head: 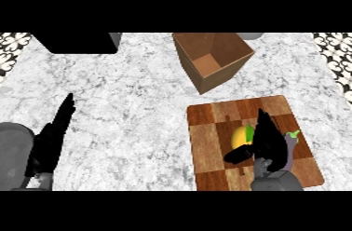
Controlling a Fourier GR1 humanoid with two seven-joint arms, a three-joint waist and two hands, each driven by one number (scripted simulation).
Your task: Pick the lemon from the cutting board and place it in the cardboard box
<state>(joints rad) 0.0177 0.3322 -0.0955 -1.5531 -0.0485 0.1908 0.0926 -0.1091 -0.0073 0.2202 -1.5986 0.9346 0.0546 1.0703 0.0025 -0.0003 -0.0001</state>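
A yellow lemon [239, 136] with a green leaf lies on the wooden cutting board [213, 118] at the lower right. My right hand [269, 142] is over the board, right against the lemon's right side, fingers pointing away and thumb reaching under the lemon toward the left. The hand hides part of the lemon, and I cannot tell whether the fingers touch it. The open cardboard box [212, 57] stands tilted beyond the board, at the upper middle. My left hand [50, 139] rests open at the lower left, fingers straight.
A black block [76, 42] sits at the counter's far left edge. A grey round object [250, 35] shows behind the box. A small green bit [293, 132] peeks out beside my right hand. Marble counter [131, 109] spreads between the hands.
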